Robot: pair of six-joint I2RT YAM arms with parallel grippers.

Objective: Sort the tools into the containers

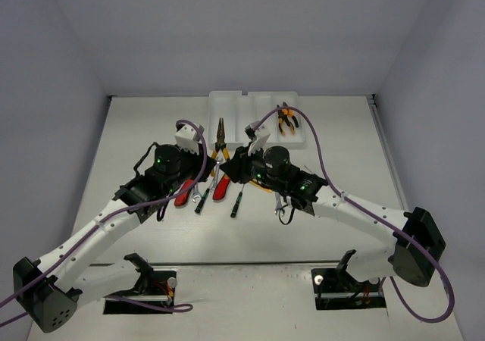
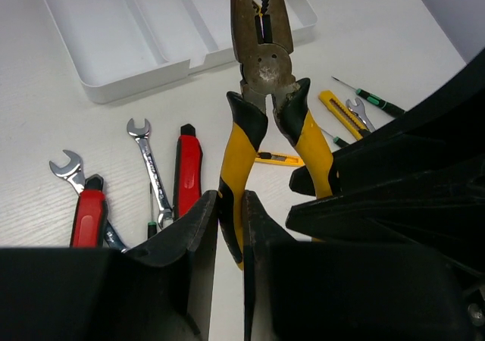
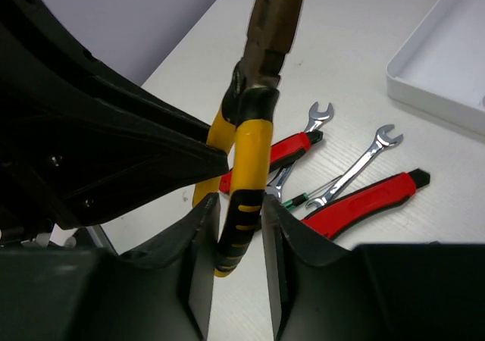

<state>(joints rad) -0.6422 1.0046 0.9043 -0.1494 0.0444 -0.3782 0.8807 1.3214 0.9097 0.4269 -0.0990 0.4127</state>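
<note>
Yellow-and-black-handled pliers (image 1: 220, 138) are held above the table, nose toward the white tray (image 1: 227, 102). My left gripper (image 2: 231, 204) is shut on one handle of the pliers (image 2: 261, 68). My right gripper (image 3: 235, 204) is closing round the other handle of the pliers (image 3: 250, 151), with a finger to either side. In the top view the left gripper (image 1: 204, 159) and right gripper (image 1: 232, 164) meet just below the pliers. Orange-handled pliers (image 1: 286, 120) lie in the tray's right slot.
On the table under the grippers lie two red cutters (image 2: 188, 170) (image 2: 89, 216), two silver wrenches (image 2: 151, 170) (image 2: 67, 167), a yellow knife (image 2: 341, 112) and a green-black screwdriver (image 2: 375, 101). Another screwdriver (image 1: 236, 203) and a wrench (image 1: 280, 204) lie nearer the arms. The tray (image 2: 114, 38) is just beyond.
</note>
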